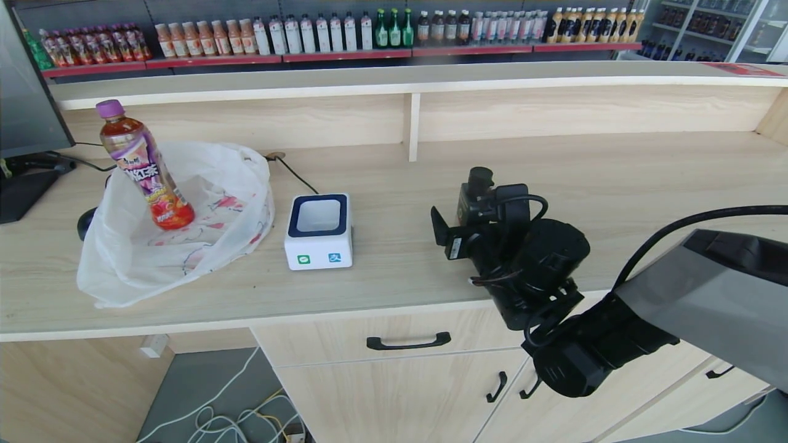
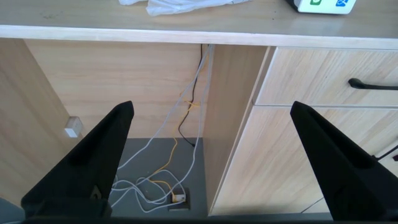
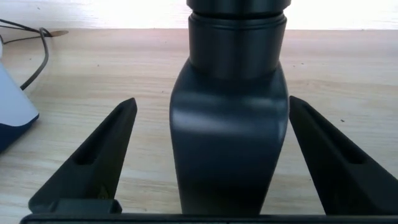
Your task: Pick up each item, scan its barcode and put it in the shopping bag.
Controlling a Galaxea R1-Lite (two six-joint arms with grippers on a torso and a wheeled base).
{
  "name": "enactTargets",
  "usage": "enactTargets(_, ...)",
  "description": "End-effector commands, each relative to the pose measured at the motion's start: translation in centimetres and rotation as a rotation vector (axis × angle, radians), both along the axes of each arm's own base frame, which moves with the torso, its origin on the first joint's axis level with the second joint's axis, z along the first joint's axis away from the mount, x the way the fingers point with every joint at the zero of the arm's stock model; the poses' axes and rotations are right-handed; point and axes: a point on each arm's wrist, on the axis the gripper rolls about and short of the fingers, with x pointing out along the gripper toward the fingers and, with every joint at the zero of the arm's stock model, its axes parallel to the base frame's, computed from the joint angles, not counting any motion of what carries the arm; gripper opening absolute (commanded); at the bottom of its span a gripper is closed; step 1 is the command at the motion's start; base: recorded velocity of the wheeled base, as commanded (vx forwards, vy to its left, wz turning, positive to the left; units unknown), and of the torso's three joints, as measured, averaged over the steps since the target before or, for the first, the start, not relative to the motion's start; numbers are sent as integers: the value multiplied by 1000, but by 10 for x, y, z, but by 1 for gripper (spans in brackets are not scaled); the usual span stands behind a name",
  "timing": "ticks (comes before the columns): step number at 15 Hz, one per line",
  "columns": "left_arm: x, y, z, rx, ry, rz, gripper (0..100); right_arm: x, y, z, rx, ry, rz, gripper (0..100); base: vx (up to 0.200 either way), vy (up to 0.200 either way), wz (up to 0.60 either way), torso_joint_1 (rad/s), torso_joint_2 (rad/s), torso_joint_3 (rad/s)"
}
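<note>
Tea bottle [image 1: 144,166] upright in white bag [image 1: 123,264] on left of counter [image 1: 615,184], scanner [image 1: 319,231] just beside bag, R gripper [image 3: 212,109] fingers apart w/ dark bottle [image 3: 230,162] btwn them, L gripper [image 2: 211,162] open below counter edge

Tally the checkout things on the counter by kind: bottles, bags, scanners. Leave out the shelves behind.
Bottles: 2 (purple-capped tea bottle, dark bottle)
Shopping bag: 1
Scanner: 1
Total: 4
</note>
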Motion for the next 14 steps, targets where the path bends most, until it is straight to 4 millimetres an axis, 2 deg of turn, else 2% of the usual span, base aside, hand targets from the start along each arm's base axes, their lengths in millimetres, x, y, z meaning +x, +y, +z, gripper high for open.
enactTargets(1, 0, 0, 0, 0, -2, 2, 100, 0, 0, -1, 4, 2, 4, 0, 0, 0, 0, 0, 0, 0)
enactTargets(12, 0, 0, 0, 0, 0, 2, 100, -2, 1, 0, 6, 3, 6, 0, 0, 0, 0, 0, 0, 0)
enactTargets(14, 0, 0, 0, 0, 0, 0, 100, -3, -1, 6, 15, -9, 4, 0, 0, 0, 0, 0, 0, 0)
